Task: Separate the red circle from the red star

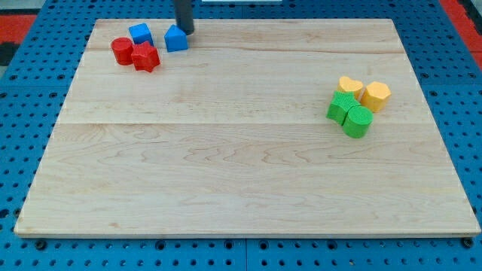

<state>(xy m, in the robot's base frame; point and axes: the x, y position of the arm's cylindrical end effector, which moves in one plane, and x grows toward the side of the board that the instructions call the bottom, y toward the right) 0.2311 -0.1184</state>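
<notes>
The red circle (121,50) and the red star (146,56) touch each other near the board's top left corner, the circle on the left. A blue block (140,34) sits just above them. A second blue block (175,38) lies to their right. My tip (185,31) stands at the top right edge of that second blue block, well to the right of the red star.
At the view's right, two yellow blocks (350,85) (375,95) and two green blocks (341,106) (358,120) sit in one cluster. The wooden board (241,165) lies on a blue pegboard surface.
</notes>
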